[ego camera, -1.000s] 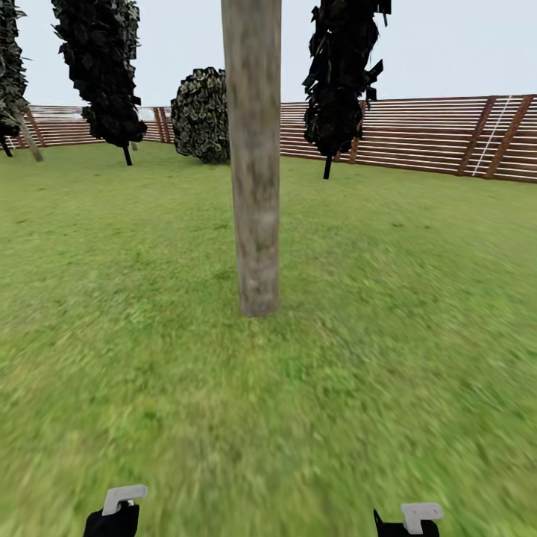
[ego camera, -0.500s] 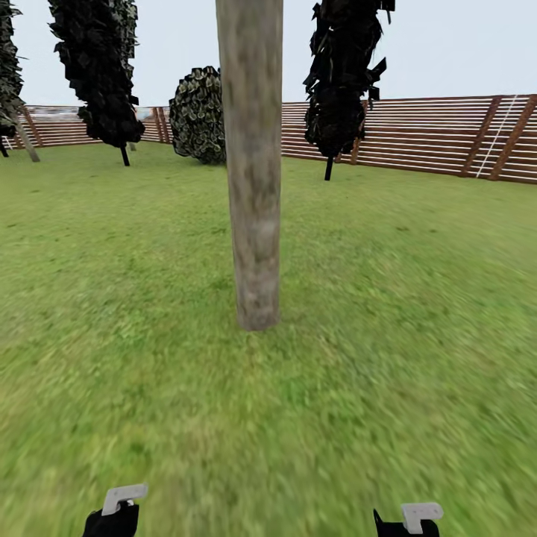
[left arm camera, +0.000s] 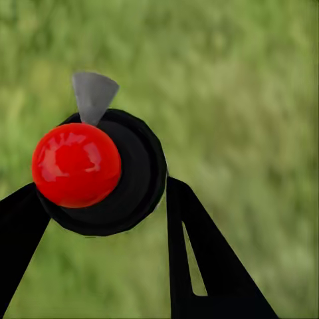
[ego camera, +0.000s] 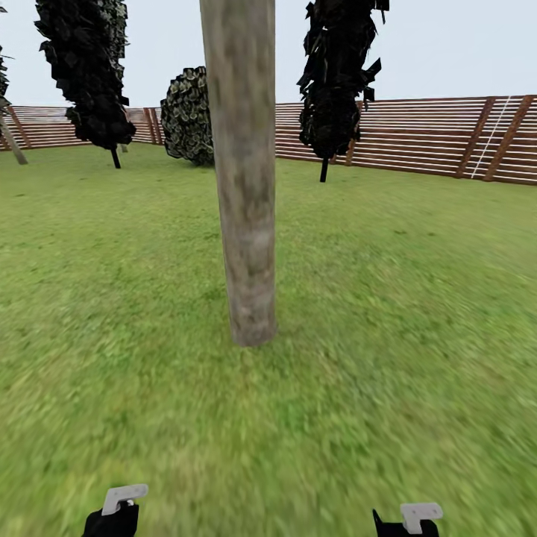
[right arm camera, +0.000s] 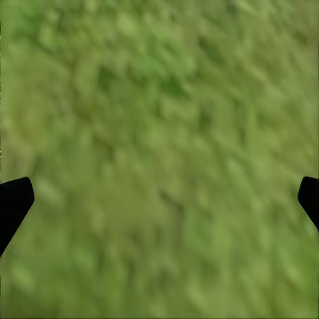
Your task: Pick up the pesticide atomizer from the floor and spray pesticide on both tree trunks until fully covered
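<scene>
A thick grey-tan tree trunk [ego camera: 242, 186] rises from the lawn [ego camera: 403, 313] straight ahead in the head view, its crown cut off by the frame's top. The pesticide atomizer [left arm camera: 113, 176], black and round with a red knob [left arm camera: 76, 165] and a grey nozzle [left arm camera: 93, 93], sits between the black fingers of my left gripper [left arm camera: 103, 189], which is shut on it. In the head view the left gripper [ego camera: 115, 514] is low at the bottom edge. My right gripper [right arm camera: 159, 199] hangs open over bare grass, and it shows at the head view's bottom right [ego camera: 406, 522].
A reddish-brown slatted fence [ego camera: 418, 134] runs along the back. Two narrow dark cypress-like trees [ego camera: 82, 67] [ego camera: 335, 74] and a rounded leafy bush [ego camera: 188, 115] stand in front of it. Open grass lies on both sides of the trunk.
The whole view has advanced: the trunk looms larger and sits slightly further left in the picture. Both grippers keep their places at the bottom edge.
</scene>
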`<state>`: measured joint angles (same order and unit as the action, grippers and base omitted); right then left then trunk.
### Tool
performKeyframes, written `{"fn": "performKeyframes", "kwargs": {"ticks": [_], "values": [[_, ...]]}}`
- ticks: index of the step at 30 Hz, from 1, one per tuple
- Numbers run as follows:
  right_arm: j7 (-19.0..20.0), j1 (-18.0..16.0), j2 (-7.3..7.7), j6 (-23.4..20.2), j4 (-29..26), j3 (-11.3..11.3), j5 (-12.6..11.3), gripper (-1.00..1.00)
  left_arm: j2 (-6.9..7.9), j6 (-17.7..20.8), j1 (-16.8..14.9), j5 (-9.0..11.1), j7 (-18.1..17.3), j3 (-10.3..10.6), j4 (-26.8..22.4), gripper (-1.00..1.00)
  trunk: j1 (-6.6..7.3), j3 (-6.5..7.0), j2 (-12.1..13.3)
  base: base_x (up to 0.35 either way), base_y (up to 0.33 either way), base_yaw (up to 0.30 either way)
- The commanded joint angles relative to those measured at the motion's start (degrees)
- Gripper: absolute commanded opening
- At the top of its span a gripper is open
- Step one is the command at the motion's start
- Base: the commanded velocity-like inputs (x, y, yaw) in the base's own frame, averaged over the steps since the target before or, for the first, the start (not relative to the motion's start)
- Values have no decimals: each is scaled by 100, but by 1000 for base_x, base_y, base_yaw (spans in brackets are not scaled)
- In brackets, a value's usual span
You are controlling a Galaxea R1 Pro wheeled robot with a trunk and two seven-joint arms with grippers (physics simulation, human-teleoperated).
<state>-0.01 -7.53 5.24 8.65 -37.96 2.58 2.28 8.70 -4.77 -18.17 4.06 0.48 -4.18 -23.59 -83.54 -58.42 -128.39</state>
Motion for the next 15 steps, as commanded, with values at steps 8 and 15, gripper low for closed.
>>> {"fn": "performKeyframes", "kwargs": {"ticks": [8, 15], "values": [[47, -3, 9, 9, -60, -159, 81, 100, 12, 18, -53, -37, -62, 72, -17, -100, 0, -4, -1, 22, 0, -1], [172, -455, 37, -6, -98, -1035, 1126, 100, 26, 45, -116, -1055, -848, 552, -89, -100, 0, -4, -1, 0, 0, 0]]}}
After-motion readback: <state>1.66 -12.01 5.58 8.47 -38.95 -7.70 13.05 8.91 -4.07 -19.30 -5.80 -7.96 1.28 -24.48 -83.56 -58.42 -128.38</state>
